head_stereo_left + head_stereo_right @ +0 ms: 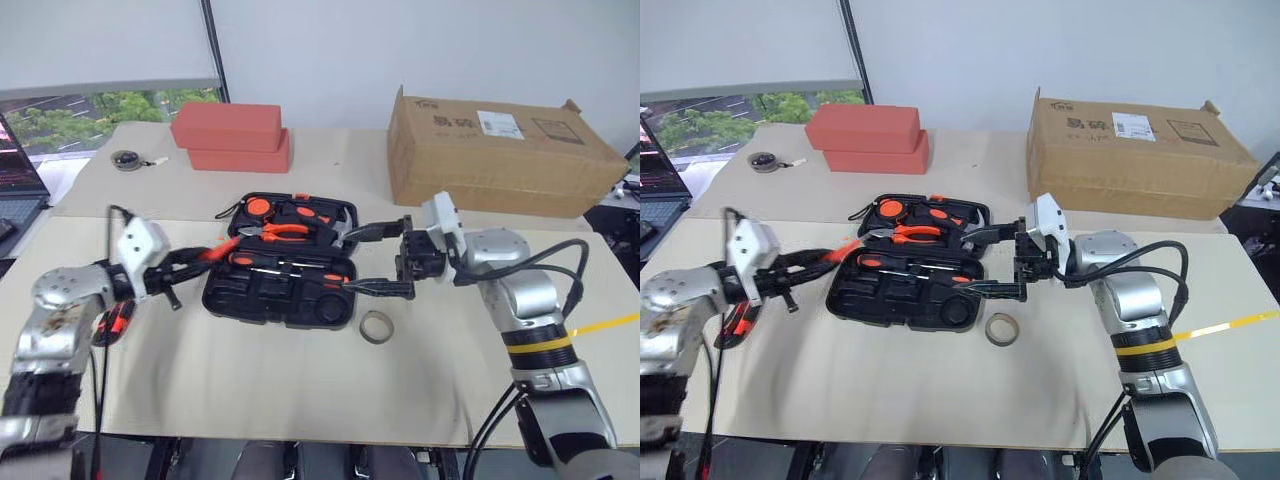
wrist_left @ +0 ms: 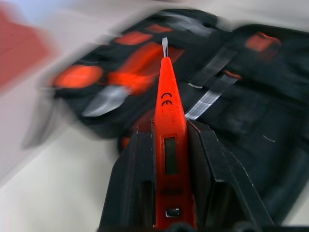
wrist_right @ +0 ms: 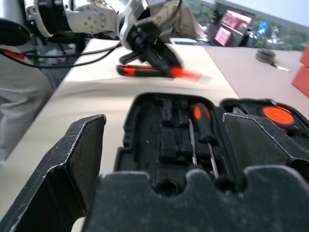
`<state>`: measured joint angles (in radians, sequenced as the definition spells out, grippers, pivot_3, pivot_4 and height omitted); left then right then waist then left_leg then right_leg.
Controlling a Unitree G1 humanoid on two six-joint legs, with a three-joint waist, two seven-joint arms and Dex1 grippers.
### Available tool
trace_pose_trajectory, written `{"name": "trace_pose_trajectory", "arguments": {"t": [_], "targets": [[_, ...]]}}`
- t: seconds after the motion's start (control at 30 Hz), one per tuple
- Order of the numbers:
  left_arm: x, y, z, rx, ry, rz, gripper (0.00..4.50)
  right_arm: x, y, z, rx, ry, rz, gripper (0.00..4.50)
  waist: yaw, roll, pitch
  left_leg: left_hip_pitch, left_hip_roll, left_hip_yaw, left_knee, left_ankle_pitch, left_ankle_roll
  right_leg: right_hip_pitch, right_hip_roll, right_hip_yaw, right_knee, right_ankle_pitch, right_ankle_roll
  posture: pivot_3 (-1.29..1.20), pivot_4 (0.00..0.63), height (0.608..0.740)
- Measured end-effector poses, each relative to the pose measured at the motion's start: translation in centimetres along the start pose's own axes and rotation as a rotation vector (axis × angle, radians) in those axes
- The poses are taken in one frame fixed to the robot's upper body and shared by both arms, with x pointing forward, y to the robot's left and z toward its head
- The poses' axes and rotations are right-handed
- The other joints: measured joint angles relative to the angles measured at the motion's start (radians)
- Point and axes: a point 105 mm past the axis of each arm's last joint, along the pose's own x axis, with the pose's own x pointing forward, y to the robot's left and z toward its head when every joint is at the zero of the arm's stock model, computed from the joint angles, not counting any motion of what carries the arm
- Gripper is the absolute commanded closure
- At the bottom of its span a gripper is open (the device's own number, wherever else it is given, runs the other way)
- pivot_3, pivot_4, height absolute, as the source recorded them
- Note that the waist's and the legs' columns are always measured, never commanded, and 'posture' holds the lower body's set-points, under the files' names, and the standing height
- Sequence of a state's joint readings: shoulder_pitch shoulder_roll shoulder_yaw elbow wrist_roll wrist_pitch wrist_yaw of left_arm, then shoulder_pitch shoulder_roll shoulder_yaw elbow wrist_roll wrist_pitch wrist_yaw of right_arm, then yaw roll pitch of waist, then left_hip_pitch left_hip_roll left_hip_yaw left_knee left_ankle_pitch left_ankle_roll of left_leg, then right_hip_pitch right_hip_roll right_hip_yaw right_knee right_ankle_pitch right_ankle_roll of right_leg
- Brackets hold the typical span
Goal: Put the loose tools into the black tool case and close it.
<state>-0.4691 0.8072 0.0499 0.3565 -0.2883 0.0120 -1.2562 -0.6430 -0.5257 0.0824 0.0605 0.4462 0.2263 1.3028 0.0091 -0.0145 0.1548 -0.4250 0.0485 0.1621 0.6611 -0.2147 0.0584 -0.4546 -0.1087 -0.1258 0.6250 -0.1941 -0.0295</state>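
While the left hand (image 2: 166,193) pinches the tester pen (image 2: 167,121) mid-body, its tip points ahead toward the case (image 1: 285,300). It looks light, stiff and slippery. The right hand (image 1: 385,258) gapes wide, empty.

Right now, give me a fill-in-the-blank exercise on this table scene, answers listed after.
1. The left gripper is shut on the slim orange ____.
2. The right gripper has its jaws ____, beside the black tool case.
3. The small tape ring lies on the table, ____ the case.
4. The black-orange utility knife lies on the ____, not in the case.

Missing words: tester pen; open; outside; table
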Motion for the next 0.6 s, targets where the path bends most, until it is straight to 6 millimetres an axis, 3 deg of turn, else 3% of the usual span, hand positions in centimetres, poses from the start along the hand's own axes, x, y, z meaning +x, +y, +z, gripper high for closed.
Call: {"name": "trace_pose_trajectory", "arguments": {"t": [0.13, 0.23, 0.47, 0.6], "targets": [[0.7, 1.2, -1.1, 0.094, 0.104, -0.13, 4.03, -0.2, -0.1, 0.1, -0.01, 0.007, -0.021, 0.0, -0.001, -0.001, 0.0, 0.0, 0.0, 0.002, 0.0, 0.002, 0.01, -0.001, 0.0, 0.001, 0.0, 0.0, 0.0, 0.0, 0.15, 0.712], [1.5, 2.1, -0.3, 0.141, 0.103, -0.174, 4.03, -0.4, 0.0, 0.1, -0.015, 0.009, -0.039, 0.0, 0.002, -0.001, 0.0, 0.0, 0.0, 0.001, 0.001, 0.002, 0.012, 0.0, 0.0, 0.001, 0.001, 0.0, 0.0, 0.0, 0.15, 0.712], [3.7, 0.4, -1.3, 0.201, 0.142, -0.368, 4.03, -0.9, 0.4, 0.0, -0.012, 0.032, -0.071, 0.0, -0.004, -0.001, 0.0, -0.001, 0.0, 0.002, 0.004, 0.001, 0.014, 0.0, 0.0, 0.002, 0.001, -0.001, 0.002, 0.0, 0.15, 0.712], [4.4, 0.6, -1.0, 0.231, 0.161, -0.39, 4.03, -1.0, 0.4, 0.1, -0.015, 0.033, -0.08, 0.0, -0.006, -0.001, 0.0, -0.001, 0.0, 0.002, 0.006, -0.001, 0.017, 0.0, 0.0, 0.002, 0.003, -0.001, 0.002, 0.0, 0.15, 0.712]]}}
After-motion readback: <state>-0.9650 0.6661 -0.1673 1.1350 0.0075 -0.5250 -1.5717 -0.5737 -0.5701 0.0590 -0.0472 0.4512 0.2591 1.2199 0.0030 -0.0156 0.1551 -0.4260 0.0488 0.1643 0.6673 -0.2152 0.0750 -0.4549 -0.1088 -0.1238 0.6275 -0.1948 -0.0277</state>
